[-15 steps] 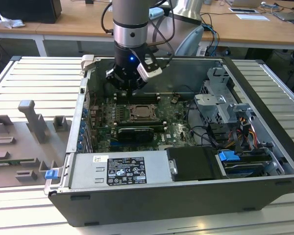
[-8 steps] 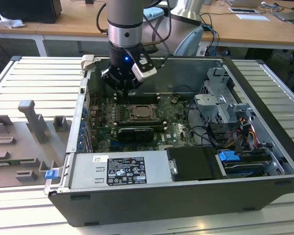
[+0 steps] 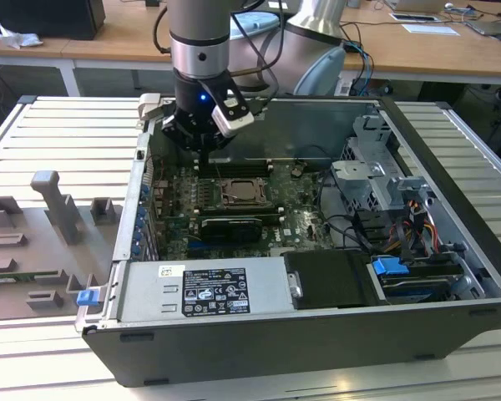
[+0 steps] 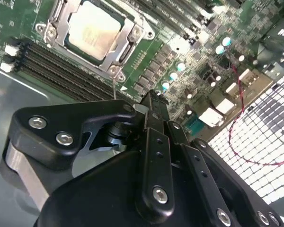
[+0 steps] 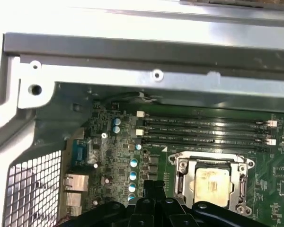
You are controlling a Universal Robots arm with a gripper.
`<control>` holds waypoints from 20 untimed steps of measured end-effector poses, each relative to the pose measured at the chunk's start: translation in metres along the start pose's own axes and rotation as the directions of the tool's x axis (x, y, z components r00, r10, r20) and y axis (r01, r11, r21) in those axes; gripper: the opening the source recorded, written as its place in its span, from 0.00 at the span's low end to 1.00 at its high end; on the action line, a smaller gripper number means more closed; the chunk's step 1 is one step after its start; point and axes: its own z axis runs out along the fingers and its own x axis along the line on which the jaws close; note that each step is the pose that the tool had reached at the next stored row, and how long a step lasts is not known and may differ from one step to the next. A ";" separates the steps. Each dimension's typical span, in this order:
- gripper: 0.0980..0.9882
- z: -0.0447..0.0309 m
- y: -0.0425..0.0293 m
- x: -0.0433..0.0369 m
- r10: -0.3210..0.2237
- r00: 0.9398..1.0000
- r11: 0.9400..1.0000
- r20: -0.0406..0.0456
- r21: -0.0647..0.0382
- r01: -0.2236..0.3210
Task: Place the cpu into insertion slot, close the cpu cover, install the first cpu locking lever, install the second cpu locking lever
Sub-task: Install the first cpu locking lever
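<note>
Near the memory slots (image 4: 61, 64), claw (image 4: 154, 97) hangs beside cpu (image 4: 92, 30).

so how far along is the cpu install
Nearly done, by the look of it: the cpu is seated, and the cover lies flat around it. In hand: the end effector hangs just beside the cover, close to a thin lever that stands off its corner. Left: that lever looks unlatched. I cannot tell whether the other one is locked.

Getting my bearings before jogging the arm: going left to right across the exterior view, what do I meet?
Grey fixture tray → blue clip → gripper → cpu on the motherboard → blue connector.
</note>
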 end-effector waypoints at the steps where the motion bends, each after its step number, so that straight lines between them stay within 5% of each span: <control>1: 0.01 0.0002 0.0028 -0.0002 0.000 1.000 1.000 0.000 0.000 0.000; 10: 0.01 0.0032 0.0190 -0.0029 0.000 1.000 1.000 0.000 0.000 0.000; 20: 0.01 0.0043 0.0196 -0.0059 0.000 1.000 1.000 0.000 0.000 0.000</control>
